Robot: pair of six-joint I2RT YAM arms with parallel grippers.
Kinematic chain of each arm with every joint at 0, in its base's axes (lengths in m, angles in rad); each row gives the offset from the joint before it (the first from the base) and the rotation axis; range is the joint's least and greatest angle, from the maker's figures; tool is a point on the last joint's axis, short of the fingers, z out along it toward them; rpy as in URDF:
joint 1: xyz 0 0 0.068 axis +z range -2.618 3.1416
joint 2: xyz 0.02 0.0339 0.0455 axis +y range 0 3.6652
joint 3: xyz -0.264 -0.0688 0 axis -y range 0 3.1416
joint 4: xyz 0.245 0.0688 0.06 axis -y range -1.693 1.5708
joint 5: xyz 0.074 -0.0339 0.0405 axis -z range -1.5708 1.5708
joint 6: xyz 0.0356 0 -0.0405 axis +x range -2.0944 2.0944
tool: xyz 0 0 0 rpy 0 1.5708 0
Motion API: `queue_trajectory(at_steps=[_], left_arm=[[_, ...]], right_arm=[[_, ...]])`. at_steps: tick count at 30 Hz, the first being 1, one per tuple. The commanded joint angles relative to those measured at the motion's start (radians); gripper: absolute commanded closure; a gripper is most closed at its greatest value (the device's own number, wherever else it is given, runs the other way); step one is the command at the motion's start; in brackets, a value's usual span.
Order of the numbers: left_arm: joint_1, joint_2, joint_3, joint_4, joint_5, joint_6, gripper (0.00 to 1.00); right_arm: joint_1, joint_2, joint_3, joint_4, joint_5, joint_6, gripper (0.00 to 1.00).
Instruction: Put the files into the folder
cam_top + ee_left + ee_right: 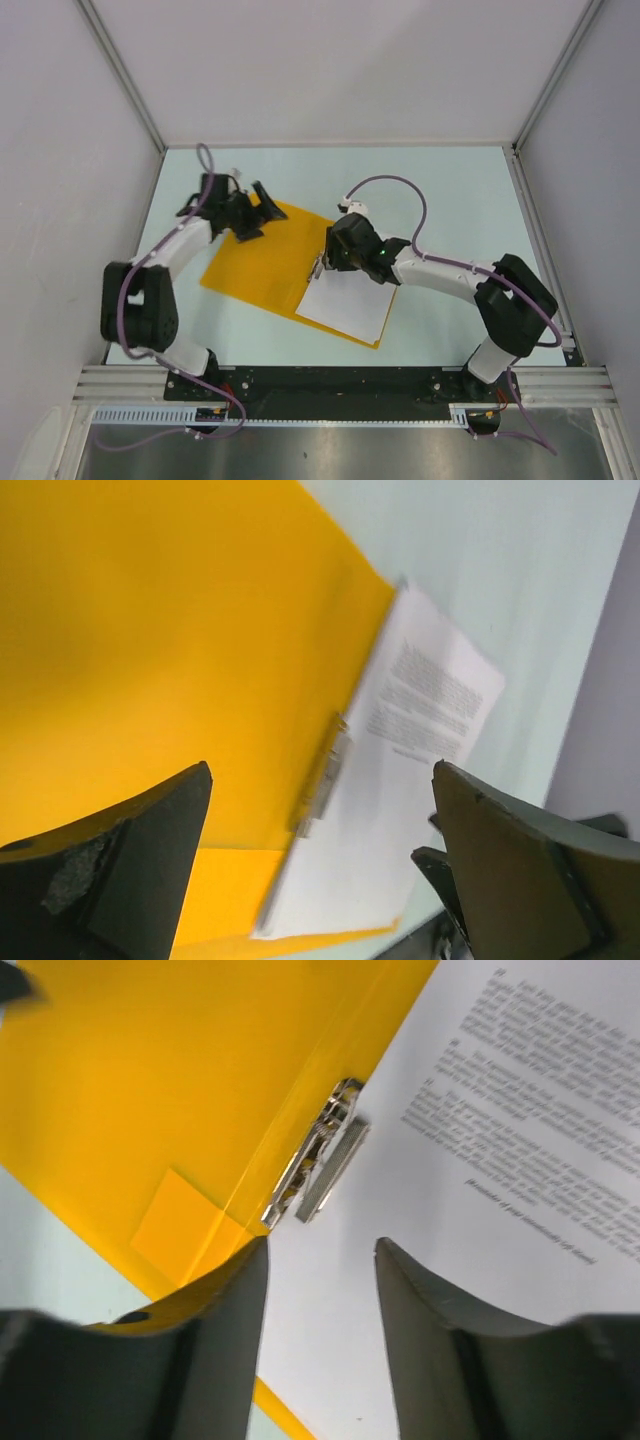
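The orange-yellow folder (255, 265) lies open and flat on the pale table. The files (348, 305), white sheets printed with black text, lie on its right half beside a metal clip (320, 1160) at the spine. My right gripper (321, 264) is open and empty just above the sheets' top left corner, next to the clip; its jaws (322, 1244) stand apart over white paper (500, 1160). My left gripper (257, 212) is open and empty above the folder's far left corner. In its view (320, 880) it looks across bare folder (150, 630) toward the sheets (400, 770).
Grey walls with metal posts (125, 75) enclose the table on the left, back and right. A metal rail (340, 382) with the arm bases runs along the near edge. Bare table (460, 200) lies right of and behind the folder.
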Motion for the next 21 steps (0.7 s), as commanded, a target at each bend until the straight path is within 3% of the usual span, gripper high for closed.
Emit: queue_trajectory(at_steps=[1,4,8,14,21], left_arm=[[0.175,-0.129,0.055,-0.239,-0.113,0.245,0.0],[0.271,-0.147,0.033,-0.238,-0.118,0.27,0.0],[0.324,-0.149,-0.013,-0.223,-0.174,0.296,0.0],[0.347,-0.02,0.068,-0.263,-0.226,0.391,0.0],[0.347,0.121,0.165,-0.335,-0.269,0.463,0.0]], right_arm=[[0.032,0.07,0.008,0.052,0.092,0.179,0.56],[0.058,0.157,0.115,0.005,0.118,0.243,0.61],[0.098,0.275,0.272,-0.108,0.144,0.247,0.53],[0.144,0.372,0.388,-0.208,0.216,0.187,0.42],[0.169,0.45,0.485,-0.33,0.298,0.161,0.47]])
